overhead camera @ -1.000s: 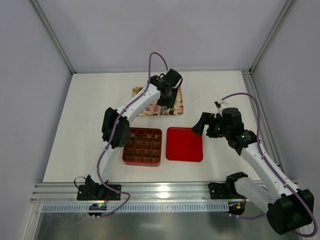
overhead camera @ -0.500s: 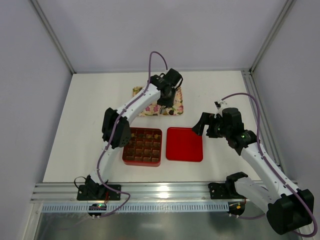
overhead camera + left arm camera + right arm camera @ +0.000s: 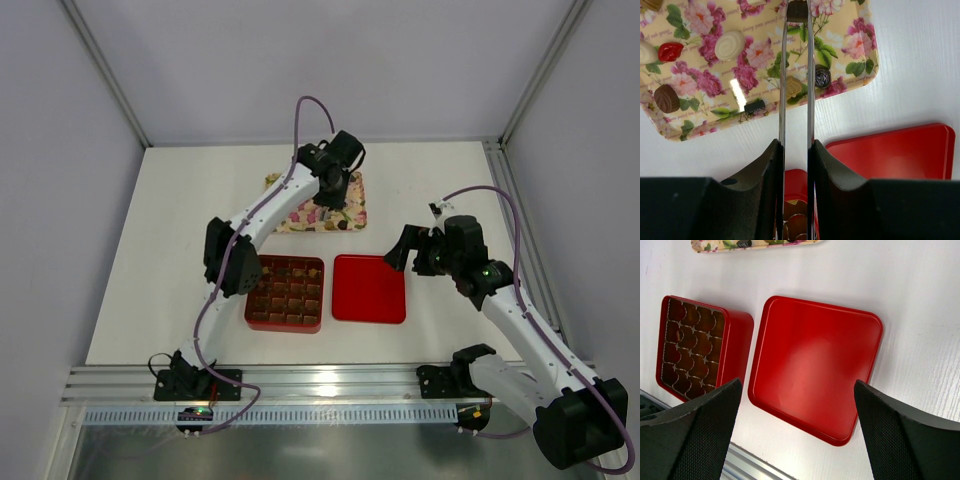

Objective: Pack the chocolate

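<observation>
Several small chocolate pieces lie on the floral tray (image 3: 850,30), among them a brown round one (image 3: 666,98), a white one (image 3: 730,46) and a dark one (image 3: 822,76). My left gripper (image 3: 797,17) hangs over the tray (image 3: 352,215). Its long thin blades are shut on a dark-brown chocolate piece (image 3: 797,9) at their tips. The red box (image 3: 285,293) with brown cells (image 3: 690,340) stands nearer, and its flat red lid (image 3: 369,288) lies right of it. My right gripper (image 3: 797,405) stands open above the lid (image 3: 815,367), holding nothing.
The left arm (image 3: 265,210) reaches over the box's far side to the tray. An aluminium rail (image 3: 330,385) runs along the near table edge. Grey walls and frame posts close the back and sides.
The left gripper's blades have drawn closer together on the dark piece, and the left wrist has shifted slightly toward the back. The right arm has not moved.
</observation>
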Controlling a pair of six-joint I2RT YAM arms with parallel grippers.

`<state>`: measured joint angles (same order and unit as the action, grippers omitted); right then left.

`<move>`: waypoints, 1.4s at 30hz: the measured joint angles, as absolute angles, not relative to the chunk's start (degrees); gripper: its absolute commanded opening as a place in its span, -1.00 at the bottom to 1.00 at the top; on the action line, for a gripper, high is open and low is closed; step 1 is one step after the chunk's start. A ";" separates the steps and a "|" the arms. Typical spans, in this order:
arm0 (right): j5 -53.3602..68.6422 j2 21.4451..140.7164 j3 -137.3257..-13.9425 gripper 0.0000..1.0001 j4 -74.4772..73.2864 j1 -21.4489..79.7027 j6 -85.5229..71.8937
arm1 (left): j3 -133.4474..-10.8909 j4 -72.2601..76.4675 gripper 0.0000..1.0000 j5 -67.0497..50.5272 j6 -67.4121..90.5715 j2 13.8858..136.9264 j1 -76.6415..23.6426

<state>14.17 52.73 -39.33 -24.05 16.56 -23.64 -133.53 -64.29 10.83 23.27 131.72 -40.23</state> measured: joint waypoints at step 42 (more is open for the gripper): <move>17.63 61.78 -39.38 0.85 -16.95 17.32 -26.11 | -81.93 -68.97 -0.40 8.36 27.92 72.18 -40.21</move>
<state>17.63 61.78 -39.38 -16.95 17.32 -26.11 -81.93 -68.97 8.36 27.92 72.18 -40.21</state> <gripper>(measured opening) 0.925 0.304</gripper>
